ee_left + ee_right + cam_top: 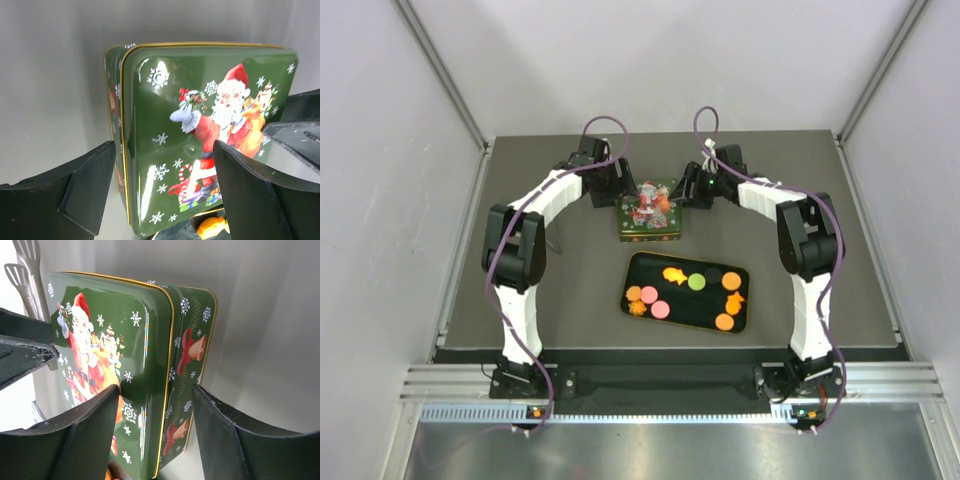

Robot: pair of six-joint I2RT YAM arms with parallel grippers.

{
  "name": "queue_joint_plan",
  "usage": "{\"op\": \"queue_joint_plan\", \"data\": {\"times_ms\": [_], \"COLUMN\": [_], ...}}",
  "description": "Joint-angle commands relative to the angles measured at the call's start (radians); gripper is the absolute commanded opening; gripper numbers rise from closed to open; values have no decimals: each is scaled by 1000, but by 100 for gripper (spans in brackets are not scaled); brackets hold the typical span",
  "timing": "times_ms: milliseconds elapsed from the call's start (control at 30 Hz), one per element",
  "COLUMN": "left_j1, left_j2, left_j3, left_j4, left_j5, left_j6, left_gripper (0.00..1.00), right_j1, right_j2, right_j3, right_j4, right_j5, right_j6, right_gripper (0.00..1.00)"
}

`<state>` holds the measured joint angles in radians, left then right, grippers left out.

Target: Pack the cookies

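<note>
Dark grey table top (570, 290), plain pale grey walls (380, 150) on three sides — metal posts (440, 70) in the far corners, aluminium rail (450, 382) along the near edge, soft even light

The left arm (523, 305) and right arm (806, 312) wear white shells with black joint housings, a purple cable (605, 123) trailing back from each wrist, and the left end effector (165, 150) and right end effector (156, 392) carry broad, matte black wedge fingers (250, 200), with a green light (707, 184) glowing just behind the right one.
</note>
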<state>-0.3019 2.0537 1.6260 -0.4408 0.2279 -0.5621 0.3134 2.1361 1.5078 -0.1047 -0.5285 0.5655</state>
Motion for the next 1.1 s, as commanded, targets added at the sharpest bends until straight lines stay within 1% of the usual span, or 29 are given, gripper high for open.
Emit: {"op": "queue_joint_plan", "data": {"times_ms": [0,167,367,533,667,800,867,967,1067], "left_j1": [-2,-2,-2,7,23,35,37,35,26], "left_j2": [-1,-30,-41,-112,-193,-259,-294,-339,-398], "left_j3": [34,8,25,-67,-124,-175,-193,-227,-296], "left_j4": [-36,-21,-56,-16,16,14,17,2,-3], "left_j5": [18,17,1,-4,2,5,11,43,57], "left_j6": [41,51,67,71,68,70,76,80,87], "left_gripper": [84,86,87,89,91,92,92,92,91], "right_j1": [4,4,6,4,3,1,1,-2,-11], "right_j2": [15,7,-4,-22,-36,-48,-48,-42,-59], "right_j3": [45,34,32,23,17,29,40,55,66], "right_j4": [-3,-1,-1,-6,-4,-4,-6,-7,-6], "right_j5": [18,30,25,28,32,33,38,32,39], "right_j6": [5,13,13,-1,-29,-52,-55,-56,-71], "right_gripper": [59,60,64,69,78,84,87,87,88]}}
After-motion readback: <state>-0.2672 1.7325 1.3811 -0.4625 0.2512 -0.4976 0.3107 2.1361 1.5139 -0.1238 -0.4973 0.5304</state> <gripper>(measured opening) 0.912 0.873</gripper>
